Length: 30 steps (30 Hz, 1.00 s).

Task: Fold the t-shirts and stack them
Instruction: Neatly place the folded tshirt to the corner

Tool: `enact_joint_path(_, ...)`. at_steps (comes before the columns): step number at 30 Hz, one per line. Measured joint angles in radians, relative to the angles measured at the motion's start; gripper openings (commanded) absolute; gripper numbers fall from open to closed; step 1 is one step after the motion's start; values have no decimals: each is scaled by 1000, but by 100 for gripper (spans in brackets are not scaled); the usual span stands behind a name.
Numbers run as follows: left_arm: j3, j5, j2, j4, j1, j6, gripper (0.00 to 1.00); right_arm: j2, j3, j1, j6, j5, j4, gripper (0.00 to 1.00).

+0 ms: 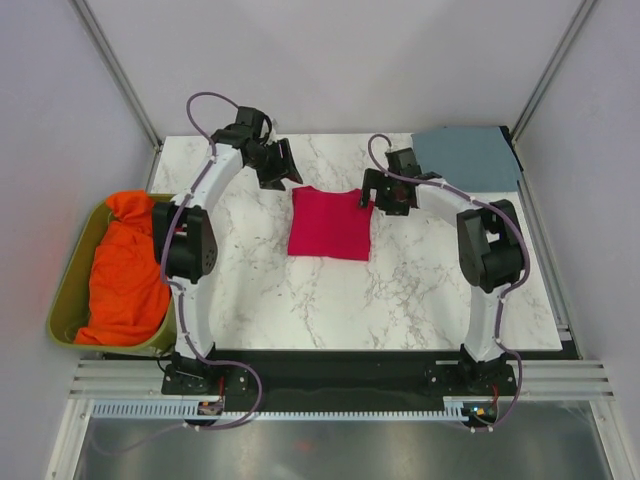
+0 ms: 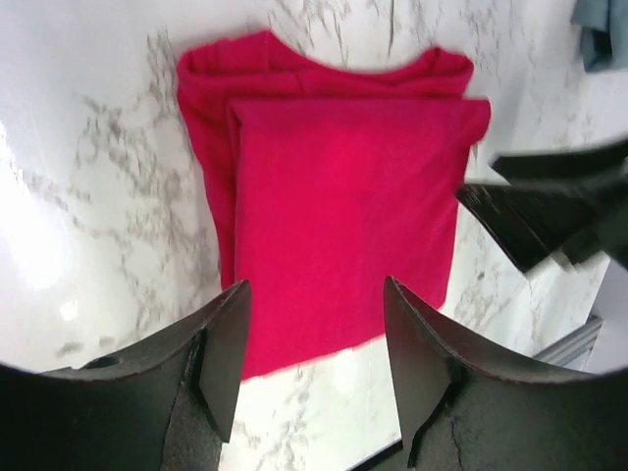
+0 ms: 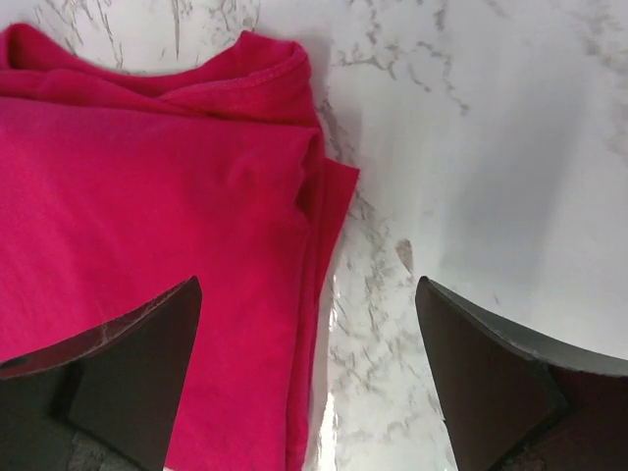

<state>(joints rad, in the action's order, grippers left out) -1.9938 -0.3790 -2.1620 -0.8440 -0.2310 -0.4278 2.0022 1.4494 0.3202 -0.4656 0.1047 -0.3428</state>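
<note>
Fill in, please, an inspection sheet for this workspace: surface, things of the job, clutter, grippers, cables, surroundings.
Surface: white marble-pattern table, no spill seen.
Job's things: red t-shirt folded to a rectangle near the middle; blue-grey t-shirt lying flat at the far right corner; the two are not yet stacked.
Clutter: olive bin beside the left edge, holding orange cloth.
Grippers: left gripper and right gripper both open, holding nothing, above the red t-shirt's far corners.
Cables: purple cables run along both arms, clear of the shirts.
Surroundings: white walls, metal frame posts.
</note>
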Motion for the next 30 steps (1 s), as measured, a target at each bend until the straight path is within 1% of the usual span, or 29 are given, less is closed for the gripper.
enact_joint_path(2,69,3,77,7,0,9,63,52,-2,-2,-1,46,44,97)
enact_joint_path(3,105,3,116,3,0,14,63,81,7,-2,-1,66,72,92)
enact_joint_path(5,169,4,166,11,0,28,63,112,53,-5,-2,94,120,87)
enact_joint_path(6,195,6,182,13,0,34,63,148,77,-5,-5,113,143,81)
enact_joint_path(7,225,11,196,13,0,42,62,180,101,-6,-13,146,188,67)
enact_joint_path(8,249,16,201,13,0,48,62,208,124,-5,-19,158,220,62)
enact_joint_path(9,266,22,200,12,0,53,62,230,124,-6,-41,190,262,51)
enact_joint_path(10,275,27,195,10,0,56,62,247,124,-6,-55,214,308,43)
enact_joint_path(11,280,29,191,10,0,56,62,261,116,-5,-72,232,345,38)
enact_joint_path(12,282,29,187,9,0,57,61,270,100,-5,-95,252,391,22)
enact_joint_path(14,282,29,186,11,0,58,61,273,64,-5,-124,275,451,5)
enact_joint_path(15,282,29,186,13,1,59,61,273,49,-4,-140,286,476,0)
enact_joint_path(19,282,31,186,15,1,60,61,273,19,-4,-169,317,533,0)
enact_joint_path(23,283,32,187,16,4,61,61,271,13,-6,-149,347,534,0)
enact_joint_path(25,283,32,188,17,7,61,61,252,20,-7,-101,330,473,0)
enact_joint_path(30,286,30,196,22,17,61,61,170,74,-11,85,180,196,0)
